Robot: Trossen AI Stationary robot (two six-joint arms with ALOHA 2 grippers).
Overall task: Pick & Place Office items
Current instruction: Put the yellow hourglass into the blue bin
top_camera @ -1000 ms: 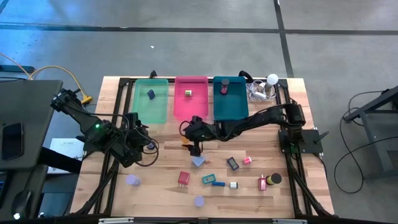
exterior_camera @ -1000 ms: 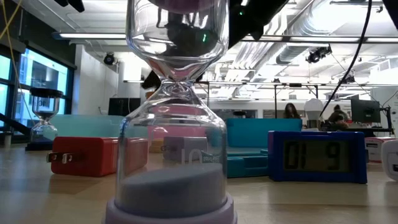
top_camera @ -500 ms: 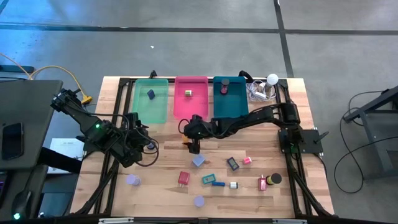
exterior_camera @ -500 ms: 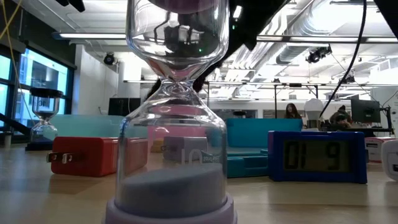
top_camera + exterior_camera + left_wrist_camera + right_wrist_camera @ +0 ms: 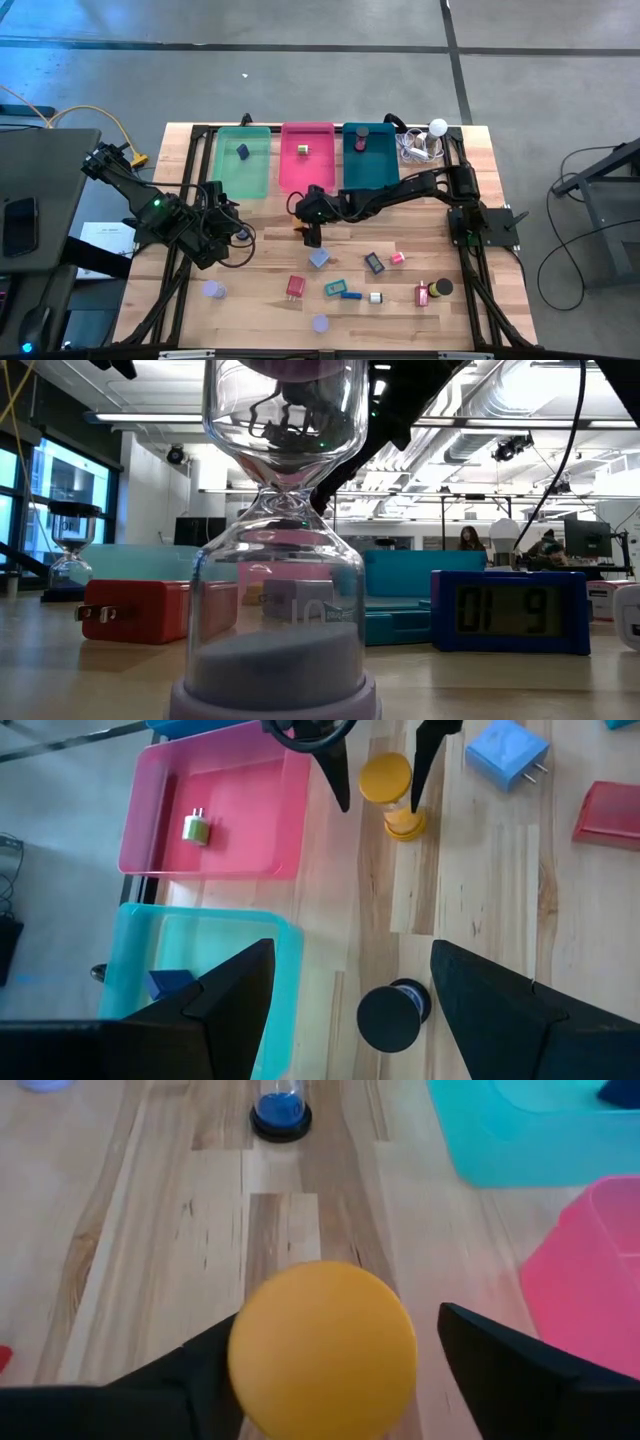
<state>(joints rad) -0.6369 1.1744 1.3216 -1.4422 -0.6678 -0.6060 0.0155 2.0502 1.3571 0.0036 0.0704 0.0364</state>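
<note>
The left pincer (image 5: 236, 235) hung with fingers apart over the bench (image 5: 260, 300), left of the orange hourglass (image 5: 389, 792). That hourglass stood upright just in front of the pink tray (image 5: 306, 160), between the right pincer's (image 5: 310, 236) 2 spread fingers, which straddled it without touching.
</note>
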